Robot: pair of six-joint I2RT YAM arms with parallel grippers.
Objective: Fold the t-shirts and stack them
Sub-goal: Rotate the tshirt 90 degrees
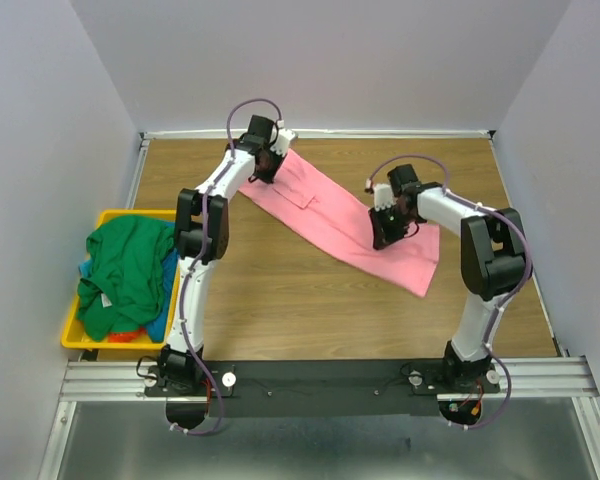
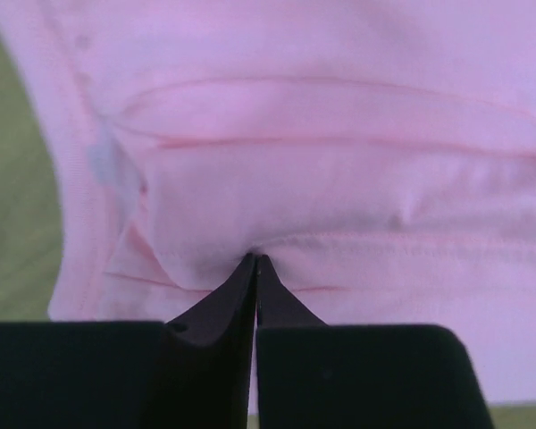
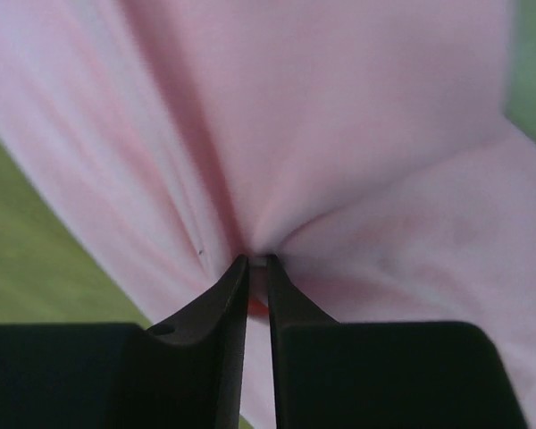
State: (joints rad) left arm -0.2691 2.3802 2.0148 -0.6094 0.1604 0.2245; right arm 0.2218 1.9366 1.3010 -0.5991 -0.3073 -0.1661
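Your right gripper (image 3: 257,262), the nearer one, is pinched almost shut on a bunch of the pink t-shirt (image 1: 325,215) toward its 4 o'clock end. Your left gripper (image 2: 255,261) is closed tight on fabric at the far 10 o'clock end. The shirt's long axis runs between them across the table (image 1: 280,300), so any lift probably goes along that line.

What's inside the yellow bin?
In the yellow bin a green t-shirt is heaped on top. Blue cloth and orange cloth peek out beneath it. Anything else underneath is covered.
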